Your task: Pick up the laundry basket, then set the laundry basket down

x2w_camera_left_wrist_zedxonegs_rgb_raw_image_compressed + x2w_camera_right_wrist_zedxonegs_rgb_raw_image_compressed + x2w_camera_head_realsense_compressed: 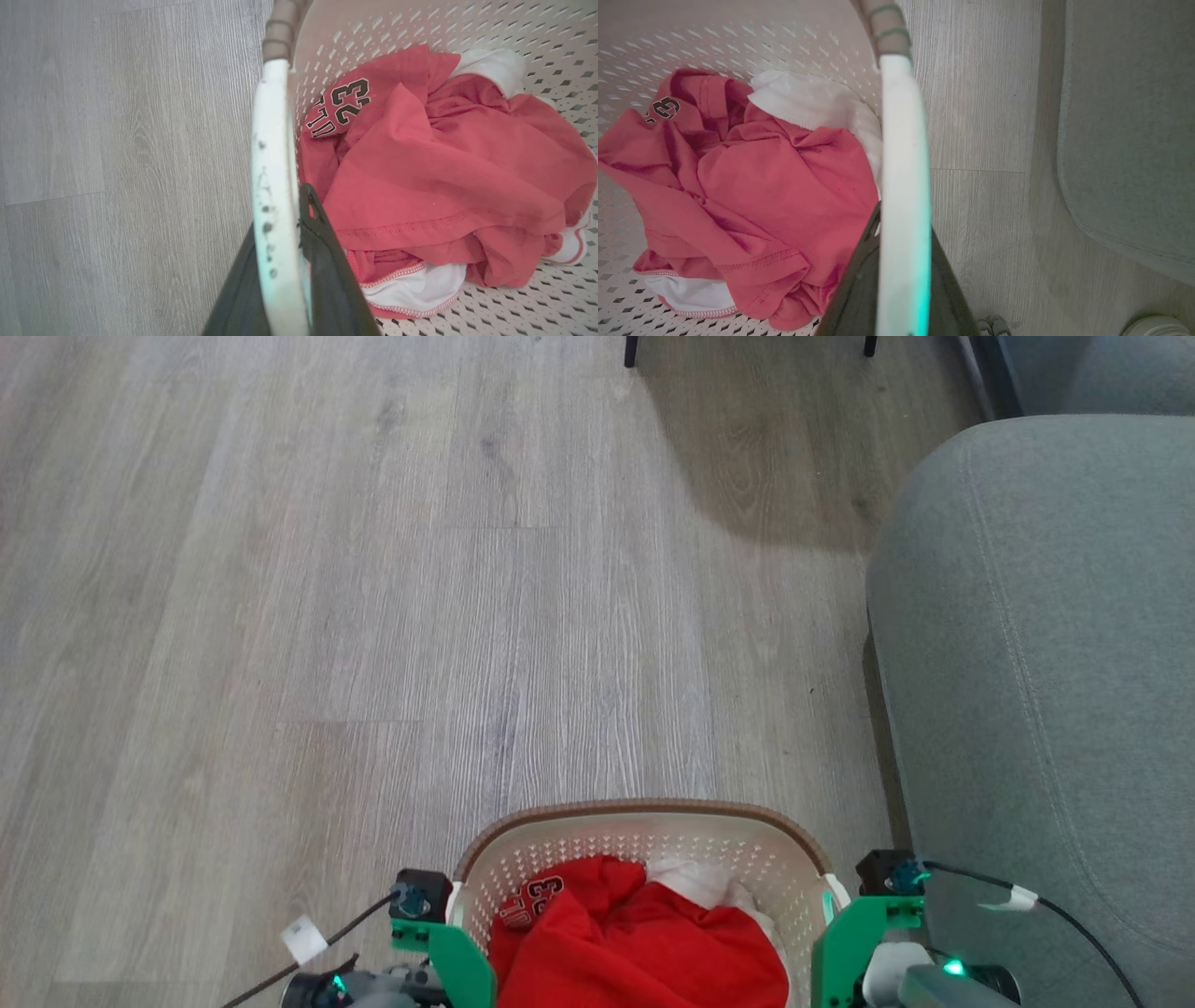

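The laundry basket (644, 817) is found near centre over the wood floor (373, 616), left of the grey sofa (1046, 663), with red clothing (644, 943) inside. Its white side handles are clamped by the jaws of the left gripper (282, 224) and the right gripper (903, 224).

A pale grey wood-look plank floor (373, 616) runs the length of the room, its grain and board seams plain under even light. A grey upholstered sofa (1046, 663) stands on it, casting a soft shadow (775, 476) over the boards beyond its far corner. Past that shadow, two dark furniture legs (632, 351) rest on the planks, well apart from the sofa. The laundry basket (653, 805) sits over the boards just beside the sofa's near end; whether its base touches them cannot be told. In the right wrist view, a pale rounded object (1153, 326), too cropped to identify, lies on the floor close below the sofa's edge.
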